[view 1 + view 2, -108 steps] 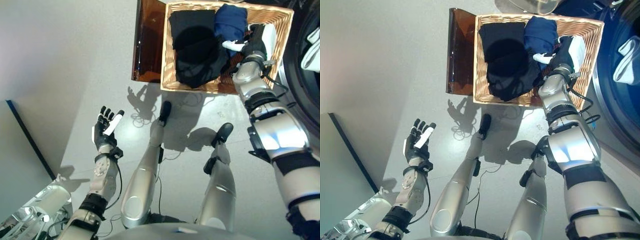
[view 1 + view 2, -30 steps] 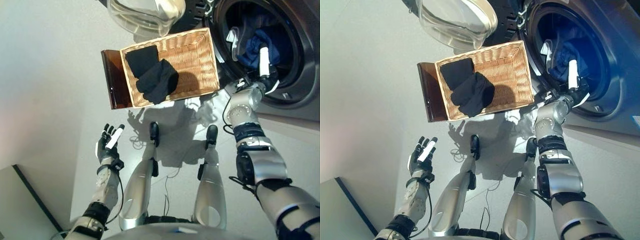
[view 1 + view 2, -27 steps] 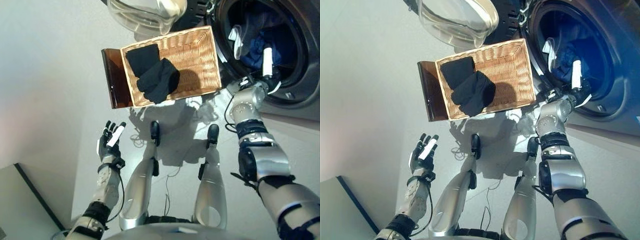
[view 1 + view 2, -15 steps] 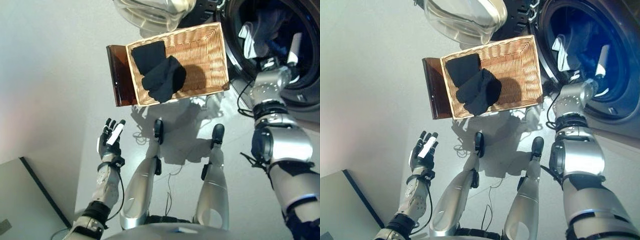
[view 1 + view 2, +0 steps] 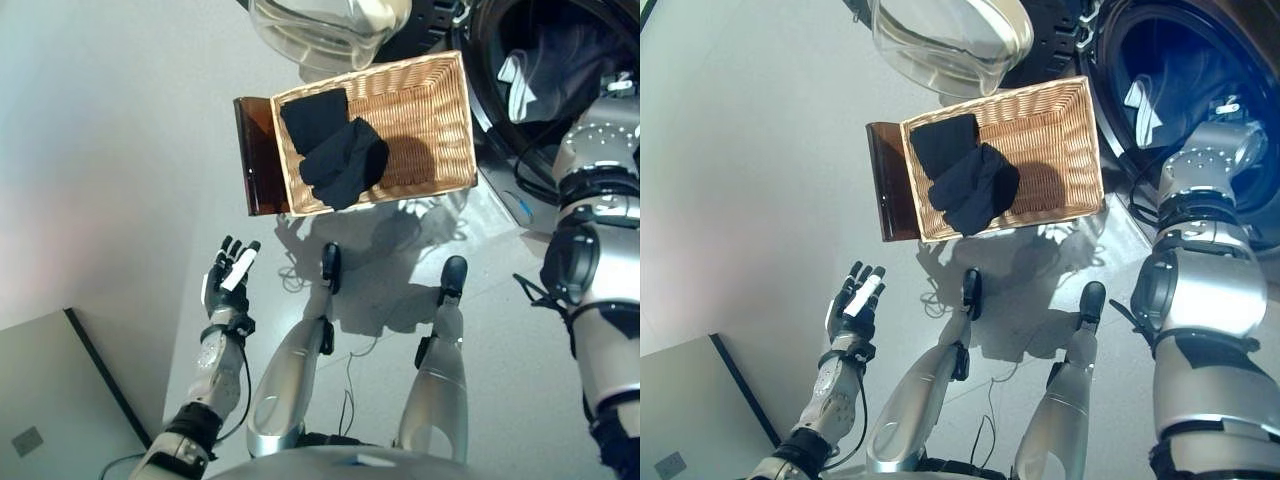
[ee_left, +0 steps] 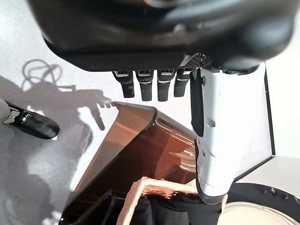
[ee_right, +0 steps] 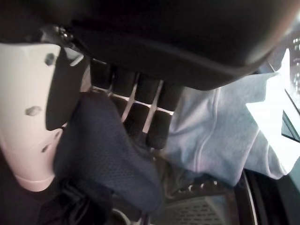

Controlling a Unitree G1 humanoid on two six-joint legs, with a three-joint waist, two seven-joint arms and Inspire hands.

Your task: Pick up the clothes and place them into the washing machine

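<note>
Clothes: two black garments (image 5: pixel 335 150) lie in the wicker basket (image 5: pixel 440 120) beside the washing machine (image 5: pixel 1160 60). Only the right wrist view shows the right hand (image 7: pixel 136 103), fingers curled over a dark blue garment (image 7: pixel 101 154) inside the drum, probably for release. Left hand (image 5: pixel 228 280) hangs spread, idle.
</note>
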